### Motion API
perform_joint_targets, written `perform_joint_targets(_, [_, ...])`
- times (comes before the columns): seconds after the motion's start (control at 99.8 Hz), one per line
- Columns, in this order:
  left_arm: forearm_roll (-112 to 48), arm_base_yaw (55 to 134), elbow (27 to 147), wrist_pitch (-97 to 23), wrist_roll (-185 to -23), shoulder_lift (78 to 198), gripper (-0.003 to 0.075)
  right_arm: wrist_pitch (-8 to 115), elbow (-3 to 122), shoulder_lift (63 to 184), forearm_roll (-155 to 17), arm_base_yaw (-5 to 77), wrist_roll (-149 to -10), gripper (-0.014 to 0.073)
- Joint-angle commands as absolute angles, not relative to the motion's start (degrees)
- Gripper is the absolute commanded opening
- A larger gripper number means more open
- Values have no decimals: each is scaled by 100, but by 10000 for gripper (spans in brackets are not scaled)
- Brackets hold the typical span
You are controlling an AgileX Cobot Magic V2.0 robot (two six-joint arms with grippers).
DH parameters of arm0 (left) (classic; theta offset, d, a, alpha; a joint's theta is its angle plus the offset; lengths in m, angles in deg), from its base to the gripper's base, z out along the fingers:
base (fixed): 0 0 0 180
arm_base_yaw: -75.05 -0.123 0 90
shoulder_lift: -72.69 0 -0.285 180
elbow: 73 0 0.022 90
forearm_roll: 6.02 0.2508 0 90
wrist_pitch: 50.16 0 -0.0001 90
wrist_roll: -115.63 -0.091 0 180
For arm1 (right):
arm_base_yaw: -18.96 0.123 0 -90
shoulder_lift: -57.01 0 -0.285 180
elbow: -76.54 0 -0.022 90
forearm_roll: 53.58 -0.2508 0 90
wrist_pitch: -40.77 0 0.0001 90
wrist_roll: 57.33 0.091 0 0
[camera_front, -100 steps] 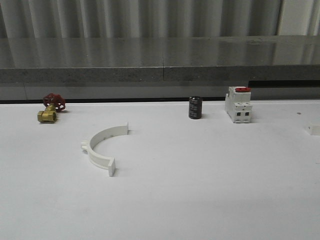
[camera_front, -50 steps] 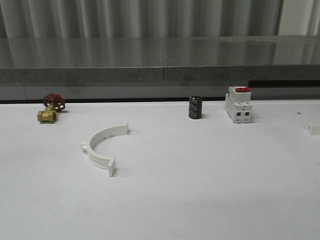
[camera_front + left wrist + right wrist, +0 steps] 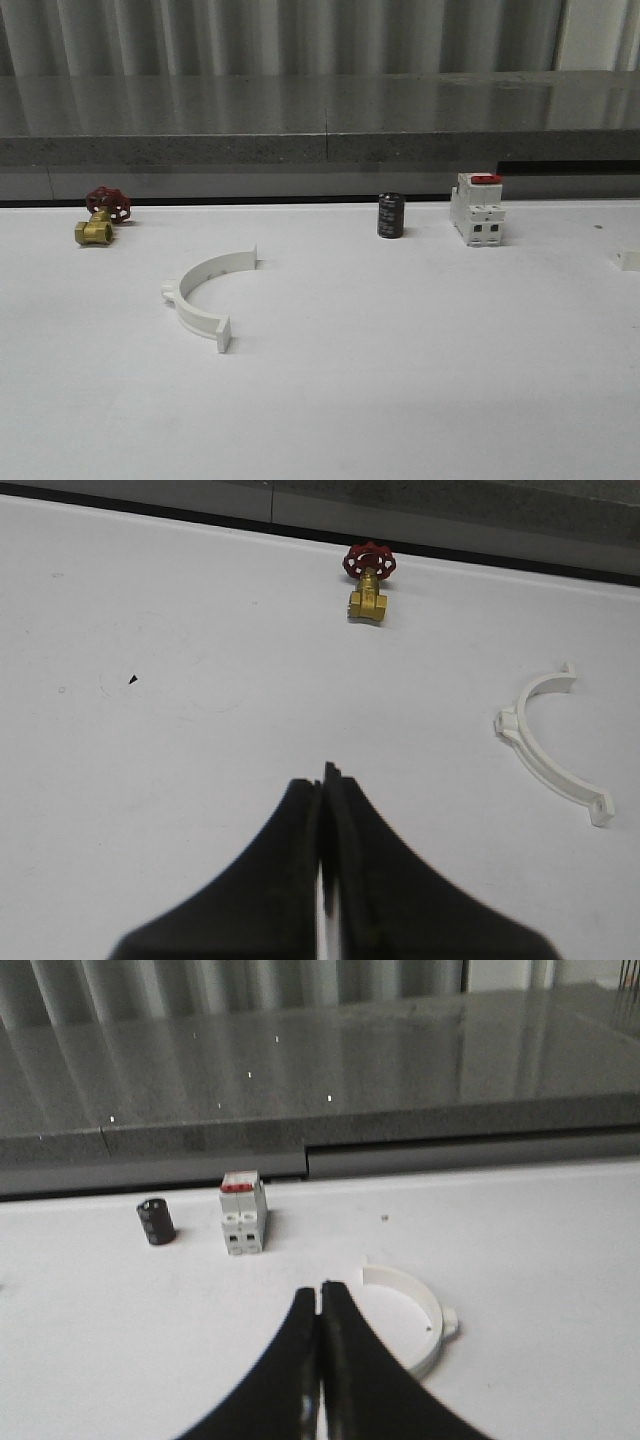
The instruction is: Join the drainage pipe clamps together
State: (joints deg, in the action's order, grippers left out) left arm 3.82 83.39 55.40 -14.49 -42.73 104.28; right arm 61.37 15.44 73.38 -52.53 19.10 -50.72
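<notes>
One white half-ring drainage pipe clamp [image 3: 212, 266] lies flat on the white table [image 3: 400, 380], left of centre; the left wrist view has it [image 3: 520, 742] off to the side of and beyond my left gripper [image 3: 322, 775]. A second clamp half [image 3: 434, 1316] lies just beside and beyond my right gripper [image 3: 320, 1290], partly hidden by its black fingers [image 3: 350, 1360]. In the front view a small white piece [image 3: 628, 259] pokes in at the table's right edge. Both grippers hang above bare table with their fingers pressed together, holding nothing.
A brass valve with a red handwheel [image 3: 100, 215] stands at the back left. A black cylinder [image 3: 390, 215] and a white breaker with a red switch [image 3: 477, 208] stand at the back right. A grey ledge [image 3: 320, 140] runs behind the table.
</notes>
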Motion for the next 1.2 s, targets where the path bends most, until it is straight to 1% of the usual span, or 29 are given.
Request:
perform_joint_targets(0.0, [436,8354,5699,-1832,-4278,10467,-20,6396,2311,8190,-5289,1877,-5084,-67])
perform_joint_targets(0.14, [436,8354,5699,-1832,-4278,10467,-20,6972,3077,9438,-5289,1877,-5084,-67])
perform_joint_targets(0.281, [436,8354,5699,-1832,-4278,10467,-20,7109,3615,10475,-5289,1877,-5084,-67])
perform_joint_targets(0.501, [436,8354,5699,-1832,-4278,10467,-20,7113,3842,11378,-5289,1877,-5084,-67])
perform_joint_targets(0.612, [436,8354,5699,-1832,-4278,10467,-20,7305,3842,11598,-5289,1877,-5084,-48])
perform_joint_targets(0.682, [436,8354,5699,-1832,-4278,10467,-20,7456,3842,11636,-5289,1877,-5084,20])
perform_joint_targets(0.732, [436,8354,5699,-1832,-4278,10467,-20,7549,3842,11637,-5289,1877,-5084,97])
perform_joint_targets(0.762, [436,8354,5699,-1832,-4278,10467,-20,7601,3842,11637,-5289,1877,-5084,163])
perform_joint_targets(0.772, [436,8354,5699,-1832,-4278,10467,-20,7613,3842,11637,-5289,1877,-5084,163])
perform_joint_targets(0.812, [436,8354,5699,-1832,-4278,10467,-20,7665,3842,11637,-5289,1877,-5084,263])
perform_joint_targets(0.822, [436,8354,5699,-1832,-4278,10467,-20,7754,3842,11637,-5358,1877,-5084,405])
perform_joint_targets(0.902, [436,8354,5699,-1832,-4278,10467,-20,7782,3842,11637,-5413,1877,-5084,512])
perform_joint_targets(0.952, [436,8354,5699,-1832,-4278,10467,-20,7811,3906,11666,-5434,1877,-5084,539])
perform_joint_targets(1.073, [436,8354,5699,-1832,-4278,10467,-20,8227,4370,11918,-5439,1868,-5084,540])
perform_joint_targets(1.193, [436,8354,5699,-1832,-4278,10467,-20,8662,5102,12508,-5427,1814,-5222,540])
